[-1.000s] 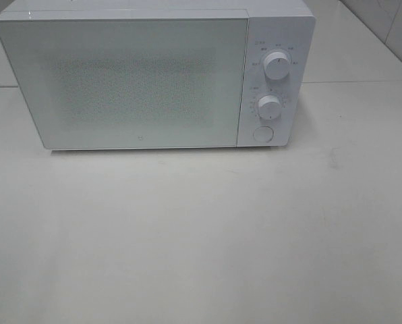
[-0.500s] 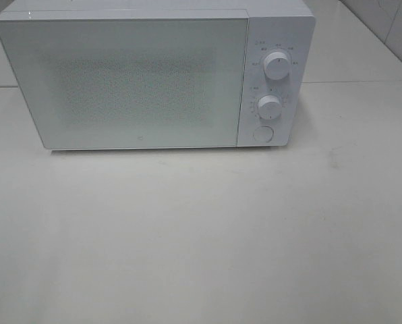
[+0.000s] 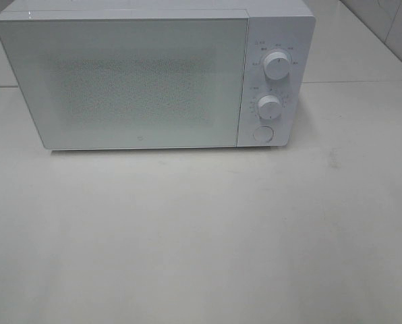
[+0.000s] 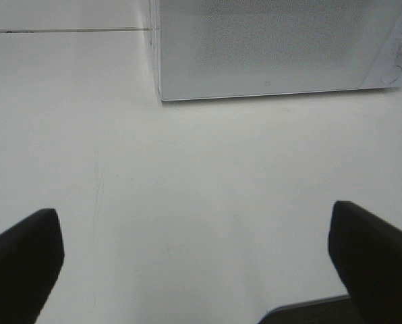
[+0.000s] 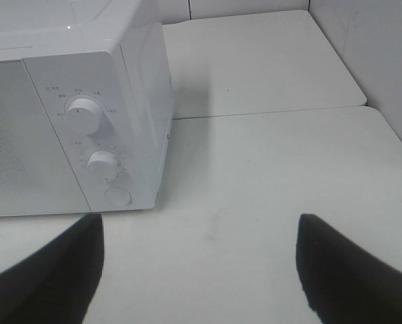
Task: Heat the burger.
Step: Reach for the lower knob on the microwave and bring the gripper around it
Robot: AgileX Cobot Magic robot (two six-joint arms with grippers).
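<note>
Shut frosted door (image 3: 123, 81) of the microwave (image 3: 282, 34) hides its inside.

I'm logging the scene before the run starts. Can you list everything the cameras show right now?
boxy white microwave oven: one, white with a speckled grey door window, door shut, at the back of the table.
round dial knobs: two, white, one above the other on the microwave's right panel.
round push button: one, white, just below the knobs.
flat table top: one, off-white, under and in front of the microwave.
left gripper: one, black fingers, open, holding nothing, above the table facing the microwave door.
right gripper: one, black fingers, open, holding nothing, facing the control panel.
</note>
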